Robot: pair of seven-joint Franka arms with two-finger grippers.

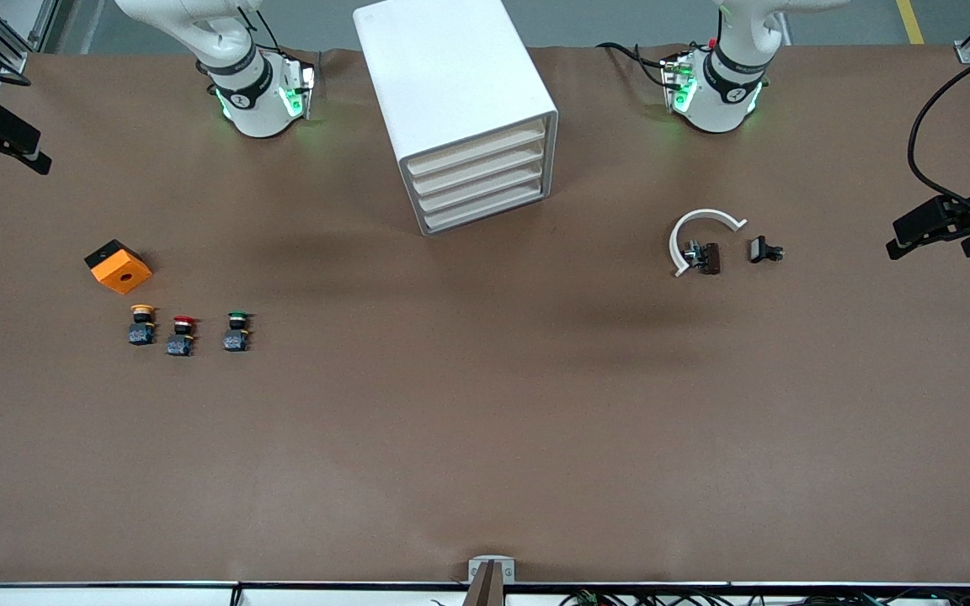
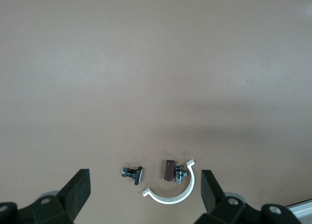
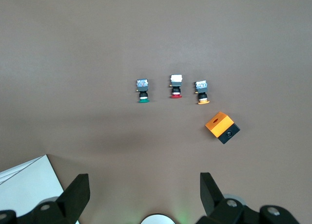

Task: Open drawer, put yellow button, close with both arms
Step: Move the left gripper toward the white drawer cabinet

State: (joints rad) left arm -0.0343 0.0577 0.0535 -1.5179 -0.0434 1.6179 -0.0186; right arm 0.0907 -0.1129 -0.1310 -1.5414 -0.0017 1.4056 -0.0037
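While all four cream-fronted drawers sit flush in the white boxy cabinet (image 1: pixel 455 101), the step in hand is judged to be opening the uppermost drawer (image 1: pixel 475 145); nothing of the task is done yet.

Item 1, uppermost drawer: shut, its front turned toward the front camera and angled slightly toward the left arm's end of the table. No handle can be made out, so the pull point is uncertain. A straight pull along the cabinet's own skewed axis looks best, or the light box may slide or twist.

Item 2, yellow button (image 1: pixel 142 324), a small push-button with a round yellow-orange cap on a dark body: lying on the brown table toward the right arm's end, outermost in a row with the red-capped button (image 1: pixel 181 335) and the green-capped button (image 1: pixel 237 331). An orange-and-black block (image 1: pixel 118 266) lies just beside it, farther from the front camera.

Item 3, left gripper (image 2: pixel 145 195): fingers spread apart, holding nothing, over a white curved plastic clip (image 2: pixel 173 191) and two small dark metal fasteners.

Item 4, right gripper (image 3: pixel 145 195): fingers likewise apart and empty, high over the table, with the button row and a cabinet corner (image 3: pixel 27 182) in its wrist view.

Advice: the right arm seems better placed for the button; one arm might steady the cabinet.
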